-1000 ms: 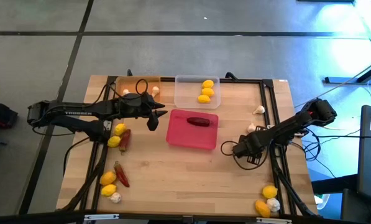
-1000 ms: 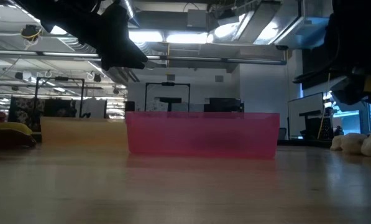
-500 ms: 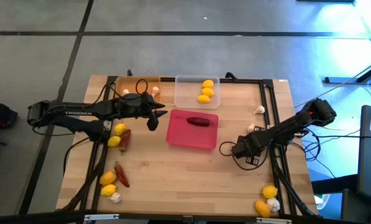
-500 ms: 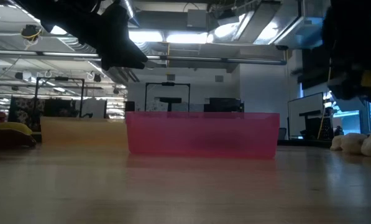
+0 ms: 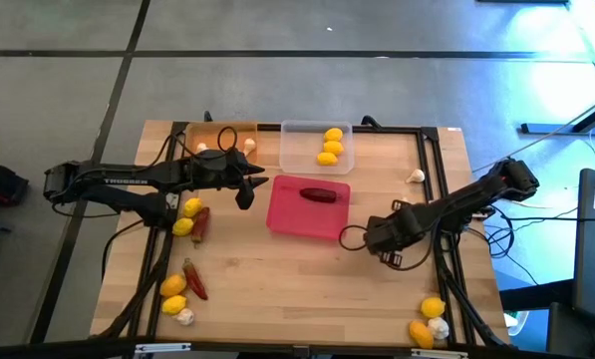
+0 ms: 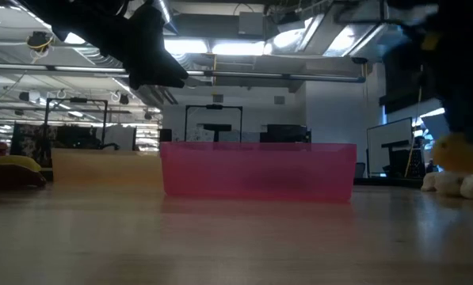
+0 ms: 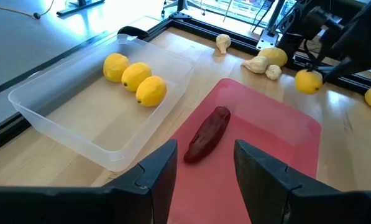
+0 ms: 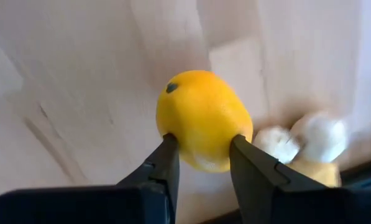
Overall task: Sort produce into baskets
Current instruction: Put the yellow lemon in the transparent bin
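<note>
My right gripper (image 5: 375,239) is shut on a yellow lemon (image 8: 201,118), just right of the pink-red tray (image 5: 287,221); the lemon also shows in the low view (image 6: 463,150) and the left wrist view (image 7: 308,81). My left gripper (image 5: 245,191) is open and empty at that tray's left edge. A dark red chili (image 5: 318,194) lies in the pink-red tray. The clear tray (image 5: 302,150) holds three lemons (image 5: 330,146). The orange tray (image 5: 217,133) holds garlic bulbs (image 5: 247,146). My right gripper pinches the lemon between its two fingers (image 8: 165,163), on two opposite sides of its lower half (image 8: 186,148). The arm reaches in slanting from the table's right side. The lemon is lifted clear of the table, above the garlic in the low view.
Lemons, chilies and a garlic bulb lie along the table's left side (image 5: 189,221), (image 5: 182,294). Garlic bulbs (image 5: 415,177) lie at the right. Two lemons and a garlic bulb (image 5: 429,321) sit at the near right corner. Bare wood lies in front of the pink-red tray (image 5: 287,284).
My right gripper has gone toward the table's left, closer to the pink-red tray, having shut on the lemon. In the low view the lemon has come into sight at the right.
</note>
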